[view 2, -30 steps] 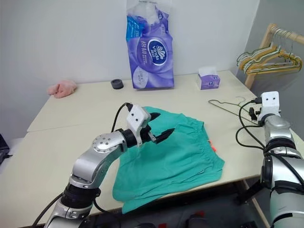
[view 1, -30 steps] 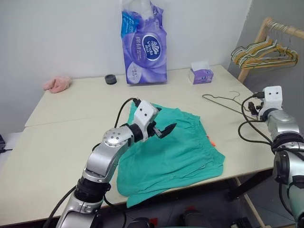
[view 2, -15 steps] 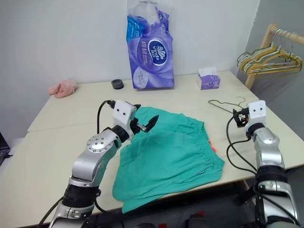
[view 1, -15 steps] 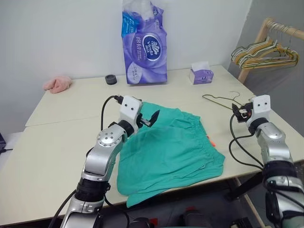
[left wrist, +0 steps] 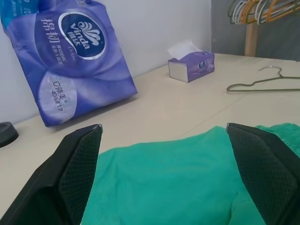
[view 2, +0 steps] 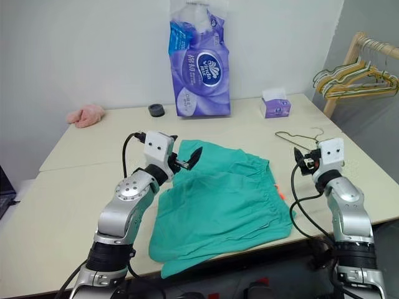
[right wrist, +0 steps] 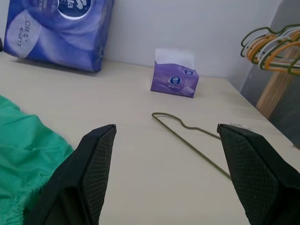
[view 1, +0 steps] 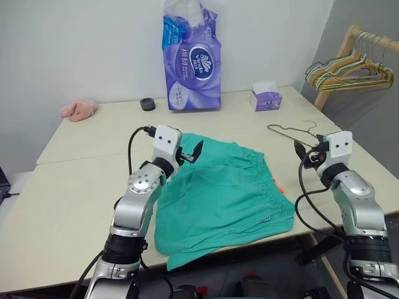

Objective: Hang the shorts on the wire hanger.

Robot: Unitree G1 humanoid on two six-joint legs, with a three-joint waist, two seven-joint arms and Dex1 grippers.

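The teal-green shorts (view 1: 224, 193) lie spread flat on the table, their lower part hanging over the front edge. The wire hanger (view 1: 292, 131) lies flat on the table, behind and to the right of them. My left gripper (view 1: 194, 151) hovers open over the shorts' back left corner with nothing between its fingers, and the left wrist view looks across the cloth (left wrist: 164, 187). My right gripper (view 1: 302, 152) stands open and empty just in front of the hanger (right wrist: 187, 136), to the right of the shorts.
A tall purple tissue pack (view 1: 192, 59) stands at the back, with a small purple tissue box (view 1: 266, 98) to its right. A black roll (view 1: 148, 103) and a pink cloth (view 1: 78, 109) lie back left. A wooden rack with hangers (view 1: 352, 65) stands beyond the table's right end.
My right arm swung in from the table's right edge toward the hanger and the shorts. My left gripper drew back leftward over the shorts' back corner. Both stayed open.
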